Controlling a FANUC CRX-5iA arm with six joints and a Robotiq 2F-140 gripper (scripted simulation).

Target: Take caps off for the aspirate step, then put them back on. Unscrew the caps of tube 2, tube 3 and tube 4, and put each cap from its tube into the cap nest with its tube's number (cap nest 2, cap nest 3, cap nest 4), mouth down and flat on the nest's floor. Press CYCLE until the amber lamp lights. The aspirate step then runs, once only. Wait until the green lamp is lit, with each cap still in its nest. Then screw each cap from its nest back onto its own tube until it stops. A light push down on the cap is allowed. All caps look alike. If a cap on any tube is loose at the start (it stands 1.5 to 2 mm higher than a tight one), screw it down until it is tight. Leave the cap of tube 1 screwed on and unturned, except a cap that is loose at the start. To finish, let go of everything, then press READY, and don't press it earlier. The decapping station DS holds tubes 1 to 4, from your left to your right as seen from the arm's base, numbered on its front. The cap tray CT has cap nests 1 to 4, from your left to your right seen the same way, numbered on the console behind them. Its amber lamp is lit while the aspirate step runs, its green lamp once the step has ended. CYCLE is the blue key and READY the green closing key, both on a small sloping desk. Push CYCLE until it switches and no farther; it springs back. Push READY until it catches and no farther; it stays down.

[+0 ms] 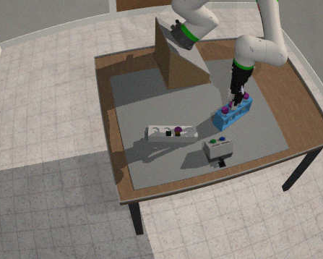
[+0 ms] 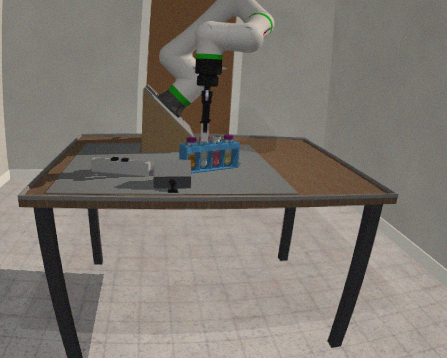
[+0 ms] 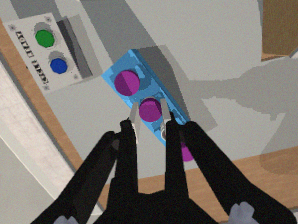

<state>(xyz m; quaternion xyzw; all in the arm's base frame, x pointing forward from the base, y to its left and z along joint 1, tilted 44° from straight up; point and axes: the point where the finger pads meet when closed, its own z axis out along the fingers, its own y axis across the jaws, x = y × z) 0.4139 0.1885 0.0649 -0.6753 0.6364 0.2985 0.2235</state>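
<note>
The blue decapping station (image 1: pixel 224 121) (image 2: pixel 211 165) (image 3: pixel 109 76) stands right of centre on the grey mat. My gripper (image 1: pixel 236 101) (image 2: pixel 203 133) (image 3: pixel 150 108) points straight down over it and is shut on the purple cap of a middle tube (image 3: pixel 150 110). A capped end tube (image 1: pixel 225 109) (image 3: pixel 126 82) stands beside it, towards the desk. On the other side, another purple cap (image 3: pixel 187 151) is half hidden by my finger. The tube mouth just beside my grip looks uncapped. One purple cap (image 1: pixel 177 129) sits in the white cap tray (image 1: pixel 159 137) (image 2: pixel 120 167).
A small sloping desk (image 1: pixel 218 149) (image 2: pixel 171 179) carries the green READY key (image 1: pixel 213 141) (image 3: pixel 44 38) and the blue CYCLE key (image 1: pixel 222 138) (image 3: pixel 58 65), in front of the station. The arm's brown wedge base (image 1: pixel 181 69) stands at the back. The table has a raised rim.
</note>
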